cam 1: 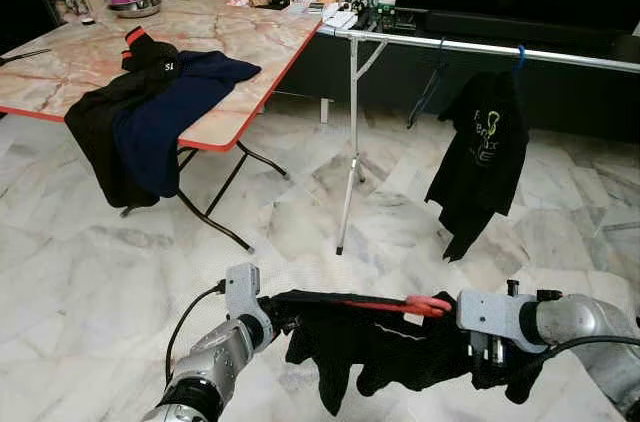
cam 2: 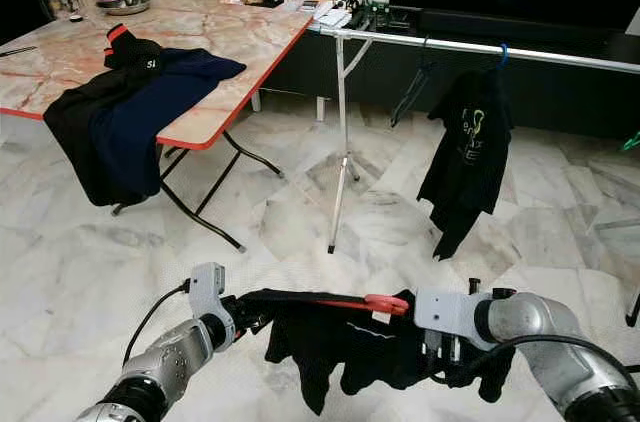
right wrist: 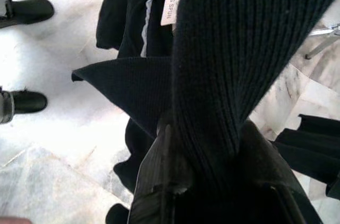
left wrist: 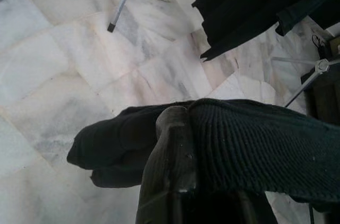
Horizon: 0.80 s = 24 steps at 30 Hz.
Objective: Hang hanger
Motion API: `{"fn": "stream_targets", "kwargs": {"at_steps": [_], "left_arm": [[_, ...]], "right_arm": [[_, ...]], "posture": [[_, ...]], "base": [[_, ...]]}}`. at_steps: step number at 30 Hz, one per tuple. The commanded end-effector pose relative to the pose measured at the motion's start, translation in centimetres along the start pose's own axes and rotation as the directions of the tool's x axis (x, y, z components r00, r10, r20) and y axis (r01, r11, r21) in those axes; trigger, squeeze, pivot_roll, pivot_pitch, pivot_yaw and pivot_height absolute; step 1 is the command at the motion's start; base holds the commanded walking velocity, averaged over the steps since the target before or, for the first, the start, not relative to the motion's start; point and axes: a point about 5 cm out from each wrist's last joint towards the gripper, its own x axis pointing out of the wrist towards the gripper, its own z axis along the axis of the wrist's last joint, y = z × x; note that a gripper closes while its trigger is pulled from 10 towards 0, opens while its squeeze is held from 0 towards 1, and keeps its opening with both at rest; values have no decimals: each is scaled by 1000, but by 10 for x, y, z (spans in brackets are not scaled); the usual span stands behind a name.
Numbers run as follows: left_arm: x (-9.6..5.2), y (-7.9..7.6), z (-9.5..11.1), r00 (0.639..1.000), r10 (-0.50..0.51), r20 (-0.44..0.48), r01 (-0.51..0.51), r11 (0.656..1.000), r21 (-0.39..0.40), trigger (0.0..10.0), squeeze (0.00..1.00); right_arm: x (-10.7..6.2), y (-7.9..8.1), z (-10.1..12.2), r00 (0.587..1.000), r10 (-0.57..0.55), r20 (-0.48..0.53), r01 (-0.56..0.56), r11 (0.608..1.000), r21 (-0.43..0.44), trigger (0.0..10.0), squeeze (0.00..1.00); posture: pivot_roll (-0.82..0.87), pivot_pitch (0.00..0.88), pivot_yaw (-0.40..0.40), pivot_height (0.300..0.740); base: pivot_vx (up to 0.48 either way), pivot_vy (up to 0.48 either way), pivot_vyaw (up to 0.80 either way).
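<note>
Low before the metal clothes rail (cam 1: 480, 46), the left tool (cam 1: 272, 310) and right tool (cam 1: 478, 354) each grasp a black garment (cam 1: 370, 342) on a red plastic hanger (cam 1: 412, 305).

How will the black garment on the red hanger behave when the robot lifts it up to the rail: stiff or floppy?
Probably floppy: the black garment sags in folds below the red hanger held between the left gripper and right gripper. It likely swings when lifted. The ribbed knit looks grippy, so it should not slip.

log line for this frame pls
left gripper: shut on black garment | right gripper: shut on garment | red hanger: in garment | rail: ahead, not reached
</note>
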Motion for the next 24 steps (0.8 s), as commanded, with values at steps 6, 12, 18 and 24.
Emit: {"fn": "stream_targets", "kwargs": {"at_steps": [6,12,18,24], "left_arm": [[-6,-7,12,987,-162,7,161,985,65,0,0],[-16,-23,18,934,-356,-23,354,918,181,0,0],[-31,-34,17,873,-482,-74,485,843,230,0,0],[-38,-38,23,861,-506,-59,503,827,250,0,0]], "right_arm": [[9,6,0,1000,-12,-20,13,999,50,0,0],[26,24,11,1000,16,8,-17,994,105,0,0],[38,27,19,999,-11,42,3,982,187,0,0],[42,33,18,1000,15,23,-19,976,215,0,0]], "posture": [[12,98,-18,740],[24,97,-14,740],[31,94,-12,740],[40,89,-11,740]], "base": [[0,0,0],[0,0,0],[0,0,0],[0,0,0]]}}
